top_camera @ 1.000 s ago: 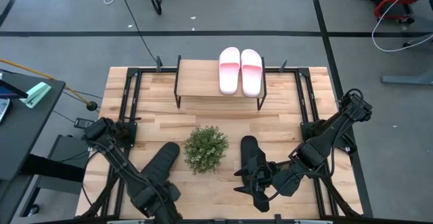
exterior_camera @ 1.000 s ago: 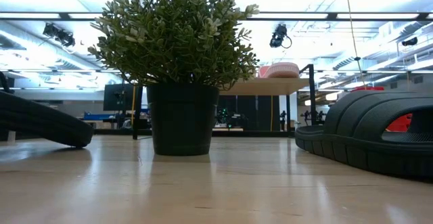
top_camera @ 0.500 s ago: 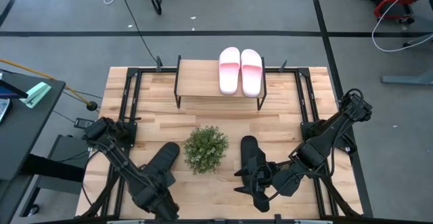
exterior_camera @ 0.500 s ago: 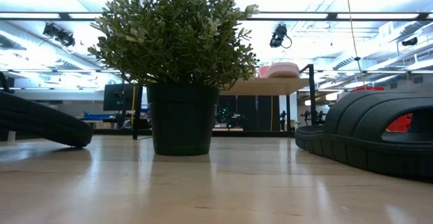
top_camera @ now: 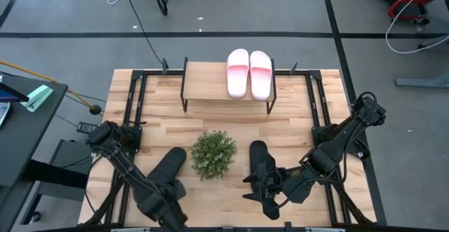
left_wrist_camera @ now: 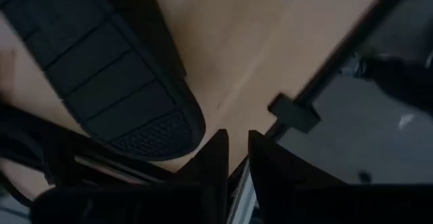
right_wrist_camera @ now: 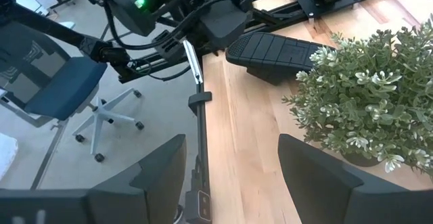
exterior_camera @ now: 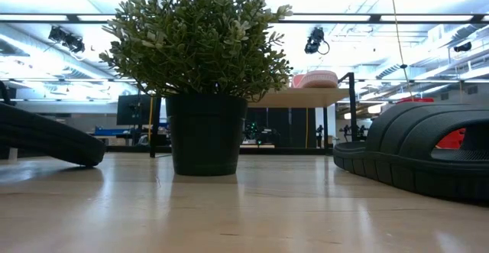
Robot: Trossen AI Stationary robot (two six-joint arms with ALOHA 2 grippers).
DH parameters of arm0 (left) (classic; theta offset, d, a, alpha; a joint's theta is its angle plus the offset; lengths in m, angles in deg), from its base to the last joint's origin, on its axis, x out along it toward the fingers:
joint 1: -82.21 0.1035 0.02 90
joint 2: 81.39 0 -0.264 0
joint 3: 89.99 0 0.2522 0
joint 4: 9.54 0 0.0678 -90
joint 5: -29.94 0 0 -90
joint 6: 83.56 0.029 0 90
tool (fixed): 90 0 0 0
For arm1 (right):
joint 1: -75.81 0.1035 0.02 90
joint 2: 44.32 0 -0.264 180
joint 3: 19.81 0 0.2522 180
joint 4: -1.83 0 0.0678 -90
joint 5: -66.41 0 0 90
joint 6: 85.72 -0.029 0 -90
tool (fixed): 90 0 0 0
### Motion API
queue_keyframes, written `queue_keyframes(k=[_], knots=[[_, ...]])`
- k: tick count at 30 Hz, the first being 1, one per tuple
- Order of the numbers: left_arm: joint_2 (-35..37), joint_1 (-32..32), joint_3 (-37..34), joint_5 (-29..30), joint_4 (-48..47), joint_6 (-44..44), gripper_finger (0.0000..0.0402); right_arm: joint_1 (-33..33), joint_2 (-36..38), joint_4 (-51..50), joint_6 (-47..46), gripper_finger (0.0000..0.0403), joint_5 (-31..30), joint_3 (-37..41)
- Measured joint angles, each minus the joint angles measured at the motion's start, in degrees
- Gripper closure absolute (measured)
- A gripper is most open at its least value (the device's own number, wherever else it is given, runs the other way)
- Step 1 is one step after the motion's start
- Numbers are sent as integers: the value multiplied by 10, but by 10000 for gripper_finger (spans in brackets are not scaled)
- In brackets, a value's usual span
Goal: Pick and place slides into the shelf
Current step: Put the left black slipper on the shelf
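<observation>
Two pink-and-white slides (top_camera: 238, 73) (top_camera: 261, 74) lie side by side, soles down, on the right half of the shelf (top_camera: 207, 82). One black slide (top_camera: 168, 166) lies upside down on the table left of the plant. The other black slide (top_camera: 260, 160) lies right of it. My left gripper (top_camera: 165, 202) hovers at the near edge by the left slide's heel (left_wrist_camera: 149, 126); its fingers (left_wrist_camera: 237, 143) are almost together and hold nothing. My right gripper (top_camera: 269, 195) is open near the right slide's near end, which its wrist view does not show.
A potted green plant (top_camera: 212, 153) stands mid-table between the two black slides, in front of the shelf. The shelf's left half is bare wood. Black frame rails (top_camera: 133, 106) run along the table's left and right sides. An office chair (right_wrist_camera: 61, 82) stands off the table.
</observation>
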Motion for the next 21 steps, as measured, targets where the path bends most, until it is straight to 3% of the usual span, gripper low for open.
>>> queue_keyframes(k=[3,8,10,15,17,21], knots=[[0,7,0,-19,6,-15,354,0,0,0,0,163,0,0],[-41,-5,33,-56,129,-12,392,0,0,0,5,163,0,0],[-90,-15,94,-58,114,16,395,0,0,0,5,163,0,0],[-243,-17,341,-51,-81,122,398,0,0,0,6,163,0,0],[-228,-6,306,-63,-33,129,398,0,0,0,5,163,-1,0],[-216,1,268,-14,-86,108,399,3,0,-2,-6,163,0,0]])
